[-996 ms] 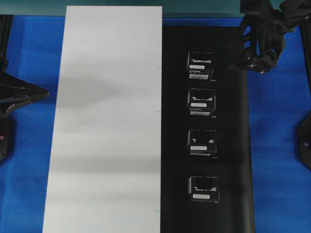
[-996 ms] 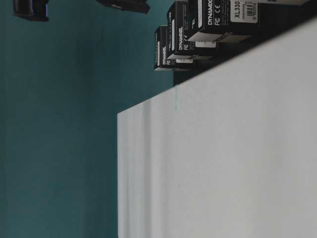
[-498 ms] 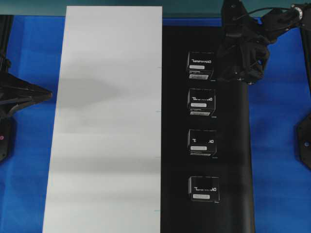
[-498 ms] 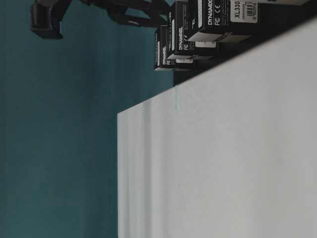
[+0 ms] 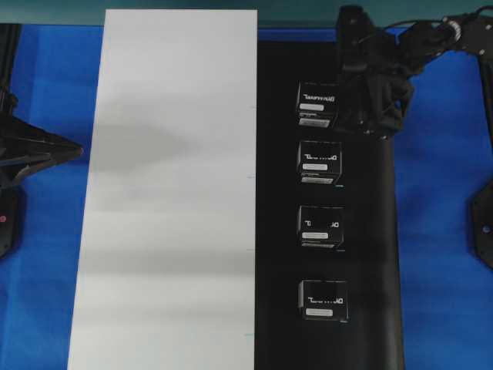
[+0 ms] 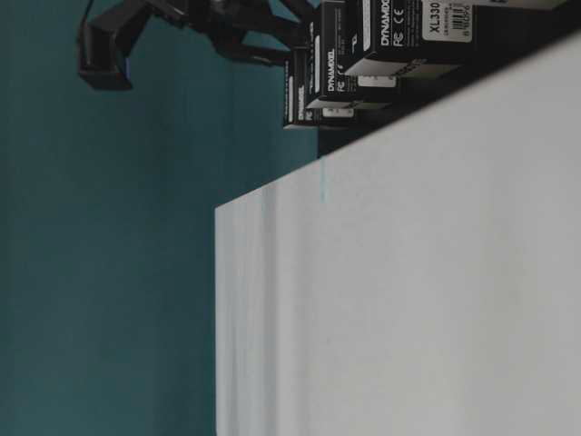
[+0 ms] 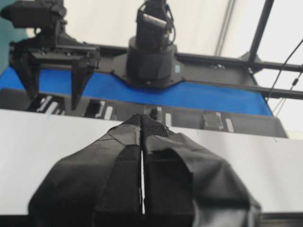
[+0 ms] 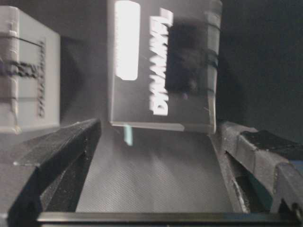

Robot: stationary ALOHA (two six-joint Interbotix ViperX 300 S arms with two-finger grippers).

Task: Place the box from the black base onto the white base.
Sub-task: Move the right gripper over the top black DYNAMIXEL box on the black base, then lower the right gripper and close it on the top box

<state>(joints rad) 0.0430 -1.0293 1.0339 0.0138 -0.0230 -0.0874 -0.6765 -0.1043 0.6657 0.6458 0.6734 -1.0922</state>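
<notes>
Several look-alike black boxes stand in a row on the black base (image 5: 370, 231). The white base (image 5: 169, 193) lies bare to its left. My right gripper (image 5: 348, 104) hovers open just right of the farthest box (image 5: 318, 104). In the right wrist view this box (image 8: 161, 66) sits just ahead of the wide-spread fingers (image 8: 71, 142), not between them, with the neighbouring box (image 8: 28, 90) at left. The left wrist view shows my left gripper (image 7: 142, 122) shut and empty over the white base's near edge. My left gripper (image 5: 73, 149) stays at the left side.
Blue cloth (image 5: 439, 231) surrounds both bases. The right arm's base (image 7: 151, 61) stands beyond the black base. Arm mounts sit at the left edge (image 5: 8, 223) and the right edge (image 5: 481, 223). The other boxes (image 5: 319, 160) line up closely toward the front.
The right arm has swung left and down from the back right corner to the farthest box, jaws still open. The left arm has not moved.
</notes>
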